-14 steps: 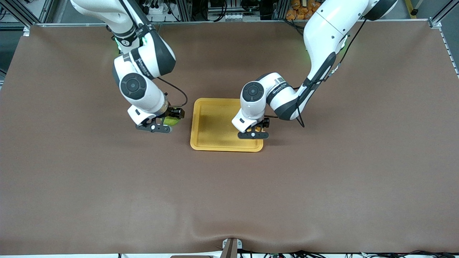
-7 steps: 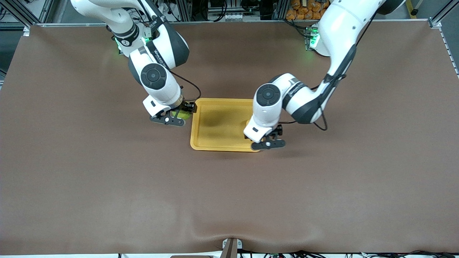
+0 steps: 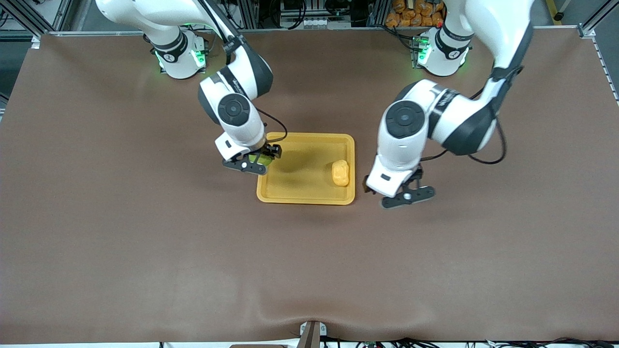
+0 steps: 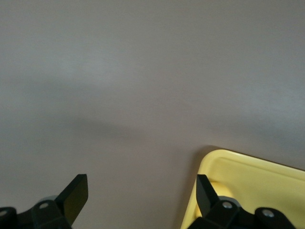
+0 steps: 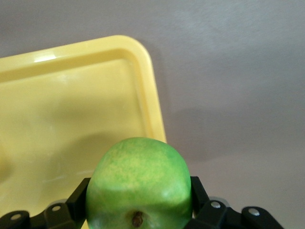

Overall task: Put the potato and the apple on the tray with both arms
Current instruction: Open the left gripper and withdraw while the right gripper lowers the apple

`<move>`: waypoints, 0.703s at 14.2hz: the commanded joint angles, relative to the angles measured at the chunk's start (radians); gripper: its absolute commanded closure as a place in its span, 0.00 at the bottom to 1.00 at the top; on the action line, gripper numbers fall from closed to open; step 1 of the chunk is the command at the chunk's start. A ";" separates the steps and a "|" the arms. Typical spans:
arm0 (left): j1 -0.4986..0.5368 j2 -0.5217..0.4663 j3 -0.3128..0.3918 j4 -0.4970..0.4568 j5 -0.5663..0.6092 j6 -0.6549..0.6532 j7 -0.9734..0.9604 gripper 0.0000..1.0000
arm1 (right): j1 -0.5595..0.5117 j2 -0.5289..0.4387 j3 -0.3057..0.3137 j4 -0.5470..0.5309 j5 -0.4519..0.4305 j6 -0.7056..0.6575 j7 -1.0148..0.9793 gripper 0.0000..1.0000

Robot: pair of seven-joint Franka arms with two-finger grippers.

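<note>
— What sort of place?
— Robotics lab: two white arms (image 3: 425,125) bolted at a brown-covered table (image 3: 145,251), aluminium framing (image 3: 14,12), loose cables (image 3: 300,9) along the edge.

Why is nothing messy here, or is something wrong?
Nothing looks wrong. The potato lies on the tray. The right gripper holds the apple over the tray's edge. The left gripper hangs open over the table beside the tray.
</note>
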 commanded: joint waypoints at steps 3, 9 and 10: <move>0.106 -0.080 -0.010 -0.002 -0.045 -0.091 0.181 0.00 | 0.033 0.131 -0.007 0.131 0.005 -0.007 0.062 1.00; 0.216 -0.147 -0.012 0.051 -0.108 -0.247 0.345 0.00 | 0.035 0.184 -0.009 0.128 0.004 0.049 0.061 1.00; 0.217 -0.158 -0.007 0.076 -0.109 -0.284 0.367 0.00 | 0.039 0.185 -0.009 0.127 0.002 0.051 0.061 1.00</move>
